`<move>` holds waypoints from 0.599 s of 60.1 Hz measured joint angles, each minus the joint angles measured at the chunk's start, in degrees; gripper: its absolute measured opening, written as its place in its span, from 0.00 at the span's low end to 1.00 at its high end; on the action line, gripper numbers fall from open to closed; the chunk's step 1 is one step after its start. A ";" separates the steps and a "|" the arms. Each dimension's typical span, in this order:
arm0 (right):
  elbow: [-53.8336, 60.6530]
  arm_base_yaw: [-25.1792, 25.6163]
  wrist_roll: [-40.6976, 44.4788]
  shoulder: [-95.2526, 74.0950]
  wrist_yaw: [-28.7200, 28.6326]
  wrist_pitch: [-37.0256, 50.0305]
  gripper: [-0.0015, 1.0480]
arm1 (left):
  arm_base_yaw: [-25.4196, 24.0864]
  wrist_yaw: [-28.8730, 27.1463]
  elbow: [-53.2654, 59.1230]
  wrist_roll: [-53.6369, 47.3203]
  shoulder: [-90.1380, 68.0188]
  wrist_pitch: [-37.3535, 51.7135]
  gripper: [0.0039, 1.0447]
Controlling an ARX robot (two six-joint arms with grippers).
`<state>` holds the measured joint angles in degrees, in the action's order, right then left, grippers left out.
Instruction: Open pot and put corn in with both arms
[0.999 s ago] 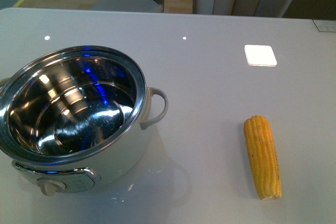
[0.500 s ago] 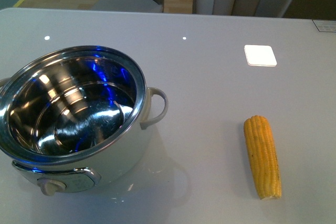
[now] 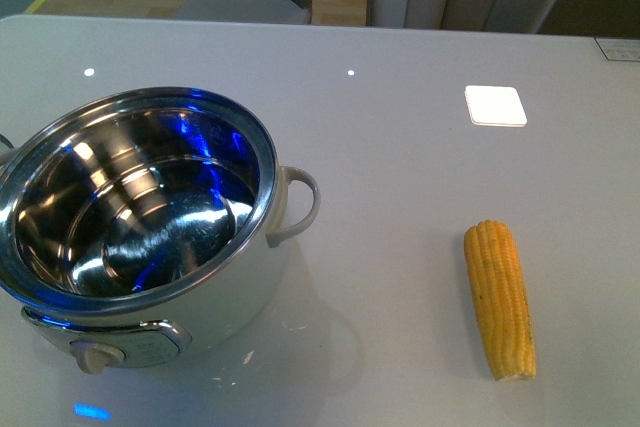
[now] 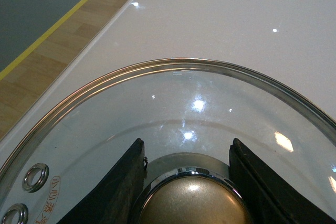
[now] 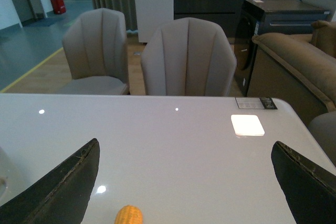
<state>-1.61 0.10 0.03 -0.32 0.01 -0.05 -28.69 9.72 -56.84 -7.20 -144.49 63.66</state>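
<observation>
Pot (image 3: 250,292) lidless, corn (image 3: 500,297) lying well to its right; left gripper (image 4: 189,174) clamped on lid (image 4: 173,103) knob, right gripper (image 5: 186,179) spread empty: lower it astride cob's middle, fingers across its width.

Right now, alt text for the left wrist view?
Left claw straddles the gold knob of a glass lid, black fingers tight against both sides. White table beyond, wood floor past its edge.
</observation>
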 joint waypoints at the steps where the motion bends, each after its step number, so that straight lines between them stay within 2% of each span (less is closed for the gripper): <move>1: 0.00 0.00 0.00 0.00 0.00 0.00 0.92 | 0.02 -0.02 -0.39 0.07 -0.31 -0.02 0.40; 32: 0.00 0.00 0.00 0.00 0.00 0.00 0.92 | 0.90 -0.17 -2.23 1.16 -4.92 0.50 0.40; 36: 0.00 0.00 0.00 0.00 0.00 0.00 0.92 | 1.07 -0.31 -2.03 1.05 -4.90 0.70 0.49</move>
<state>-1.61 0.10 0.03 -0.32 0.01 -0.05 -27.62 9.41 -58.87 -6.15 -149.38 64.36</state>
